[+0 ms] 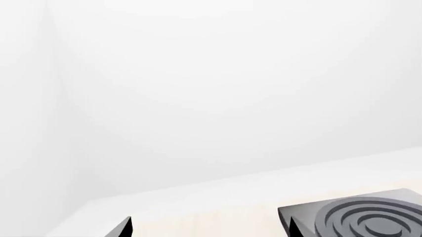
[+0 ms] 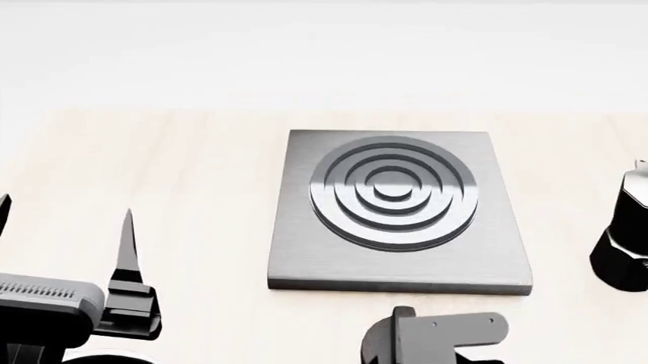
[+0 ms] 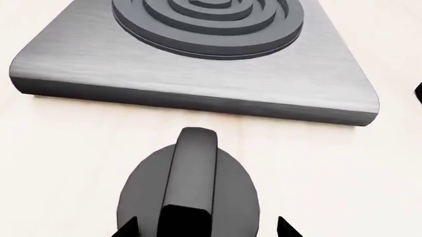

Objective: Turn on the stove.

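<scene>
Your right gripper [image 3: 204, 229], jaws spread and empty, straddles the small black ridged knob [image 3: 189, 190] at frame bottom; closing off-centre could slip off the ridge.

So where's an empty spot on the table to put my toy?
Bare wood lies left of the stove, between it and the left gripper, and behind the stove toward the wall. It is crowded at the stove's near edge, by the knob and right gripper, and right, by the moka pot.
</scene>
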